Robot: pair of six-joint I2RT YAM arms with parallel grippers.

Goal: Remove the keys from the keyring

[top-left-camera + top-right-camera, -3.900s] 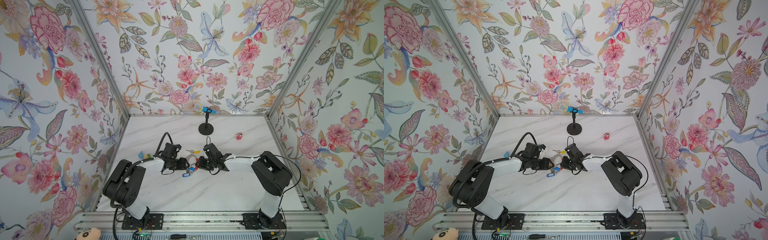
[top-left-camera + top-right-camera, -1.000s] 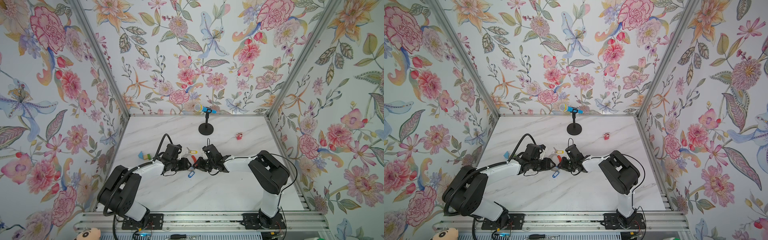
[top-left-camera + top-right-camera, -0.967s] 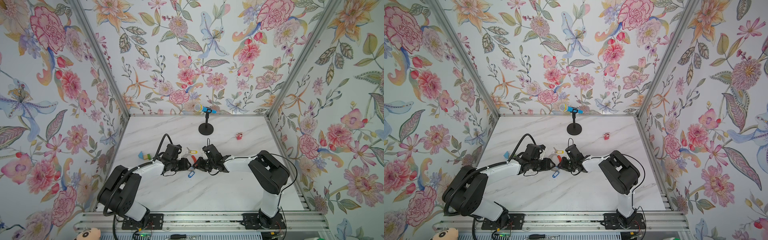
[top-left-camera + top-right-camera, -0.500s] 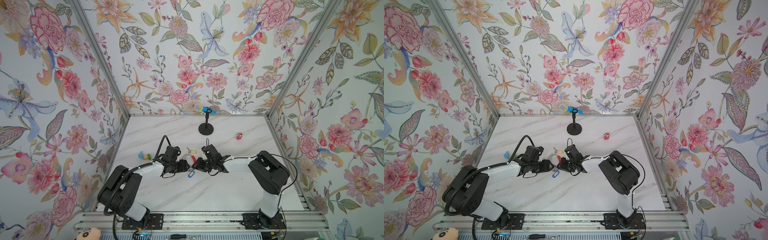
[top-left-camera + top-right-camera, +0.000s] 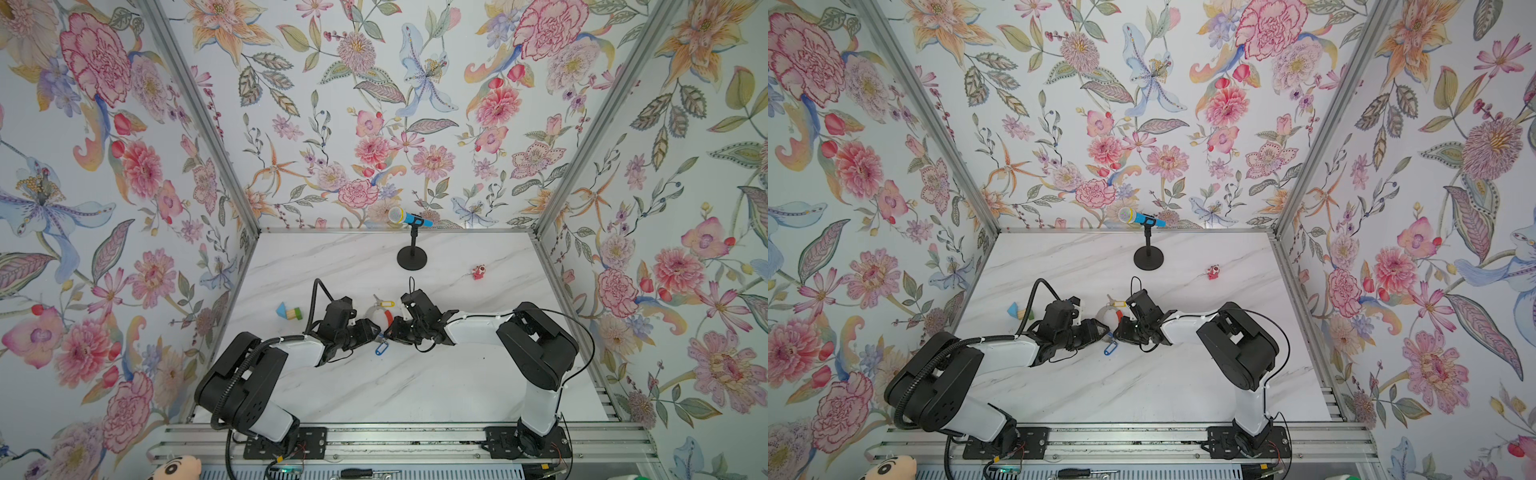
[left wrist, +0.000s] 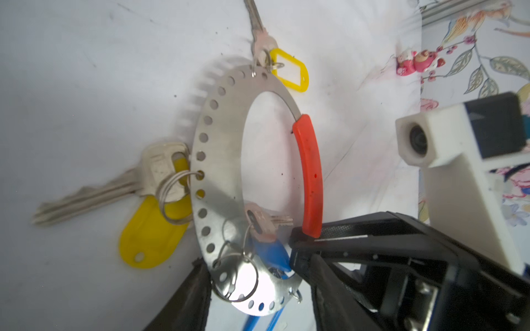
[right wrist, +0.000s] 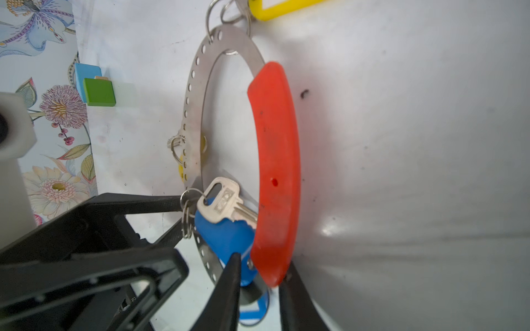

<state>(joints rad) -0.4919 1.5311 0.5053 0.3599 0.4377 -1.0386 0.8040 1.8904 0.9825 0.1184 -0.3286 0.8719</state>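
The right gripper (image 7: 262,266) is clamped on the end of the keyring's (image 6: 223,120) red sleeve (image 7: 275,143), holding it tilted off the table (image 5: 415,386) near its middle. The left gripper (image 6: 255,275) has its jaws apart around the ring's lower end by the blue-tagged key (image 7: 220,200); I cannot tell whether it grips. All three keys (image 6: 86,197) in view hang on the ring, so apparently none is off yet.

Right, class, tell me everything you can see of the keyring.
The keyring is a flat, silvery metal hoop, broad on one side with a row of small holes, thin on the other under a red sleeve. Through the holes, split rings carry keys with yellow and blue tags. The right gripper clamps the sleeve's end; the left gripper straddles the holed end. It is at mid-table, between the arms.
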